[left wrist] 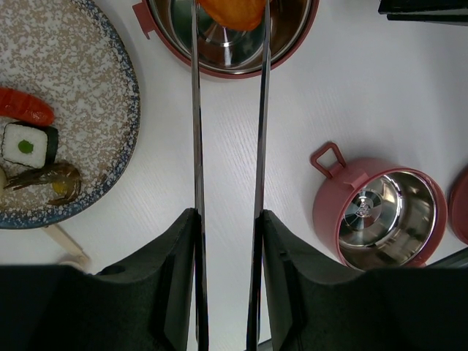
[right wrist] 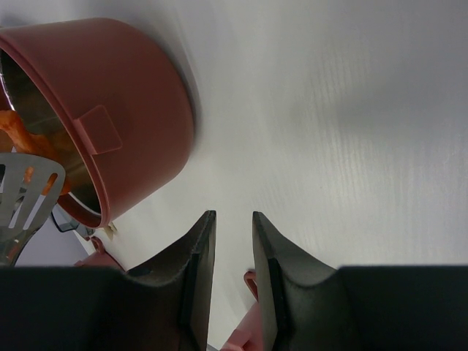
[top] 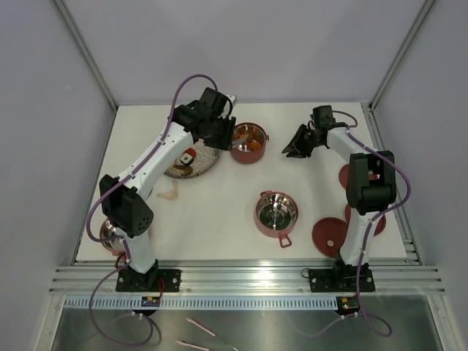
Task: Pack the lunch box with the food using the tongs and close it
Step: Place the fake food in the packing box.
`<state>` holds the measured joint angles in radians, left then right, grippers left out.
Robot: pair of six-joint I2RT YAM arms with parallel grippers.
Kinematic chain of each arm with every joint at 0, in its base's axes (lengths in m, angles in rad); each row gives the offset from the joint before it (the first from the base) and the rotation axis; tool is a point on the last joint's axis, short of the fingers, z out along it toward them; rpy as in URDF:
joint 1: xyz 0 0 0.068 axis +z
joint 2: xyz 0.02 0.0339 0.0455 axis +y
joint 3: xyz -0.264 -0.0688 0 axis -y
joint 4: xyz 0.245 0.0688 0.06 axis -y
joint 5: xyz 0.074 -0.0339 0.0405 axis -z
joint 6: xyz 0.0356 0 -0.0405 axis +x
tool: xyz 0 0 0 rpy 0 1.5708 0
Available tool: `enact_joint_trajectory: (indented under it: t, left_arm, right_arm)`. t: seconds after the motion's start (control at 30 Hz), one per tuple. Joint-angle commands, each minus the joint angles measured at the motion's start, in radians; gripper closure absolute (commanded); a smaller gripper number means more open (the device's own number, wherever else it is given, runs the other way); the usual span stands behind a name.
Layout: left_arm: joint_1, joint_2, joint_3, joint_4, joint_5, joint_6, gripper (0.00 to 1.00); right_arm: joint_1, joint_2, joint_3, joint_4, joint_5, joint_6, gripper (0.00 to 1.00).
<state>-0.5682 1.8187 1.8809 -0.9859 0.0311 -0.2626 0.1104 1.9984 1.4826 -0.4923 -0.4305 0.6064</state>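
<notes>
My left gripper (left wrist: 227, 216) is shut on the tongs (left wrist: 195, 110), whose two thin silvery arms run up between my fingers. At their tips an orange piece of food (left wrist: 230, 11) sits between them, over the far lunch box tier (left wrist: 292, 51). That tier (top: 248, 142) holds more orange food. A second tier (top: 276, 212), with nothing in it, stands mid-table. My right gripper (top: 300, 142) hovers just right of the far tier (right wrist: 110, 110), open with nothing between its fingers (right wrist: 267, 248). A slotted tong tip (right wrist: 25, 197) shows inside that tier.
The grey speckled plate (left wrist: 95, 110) lies left of the far tier, with a red piece (left wrist: 25, 106), a white-and-green roll (left wrist: 28, 144) and a shrimp (left wrist: 47, 175). Red lids (top: 329, 235) lie at the right. Another tier (top: 113, 232) sits by the left arm's base.
</notes>
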Motion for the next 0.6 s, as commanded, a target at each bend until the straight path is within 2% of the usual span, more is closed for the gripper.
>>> enact_joint_trajectory:
  t: [0.0, 0.53, 0.57]
  left_arm:
    - [-0.001, -0.016, 0.004, 0.055, 0.023, -0.003, 0.62]
    - [0.001, -0.012, 0.015, 0.049, 0.024, -0.006, 0.59]
    - [0.001, -0.013, 0.017, 0.049, 0.026, -0.006, 0.55]
  right_arm:
    - [0.011, -0.038, 0.022, 0.001, -0.005, -0.007, 0.66]
    - [0.011, -0.041, 0.025, -0.006, -0.001, -0.019, 0.66]
    - [0.011, -0.041, 0.024, -0.006, -0.001, -0.019, 0.66]
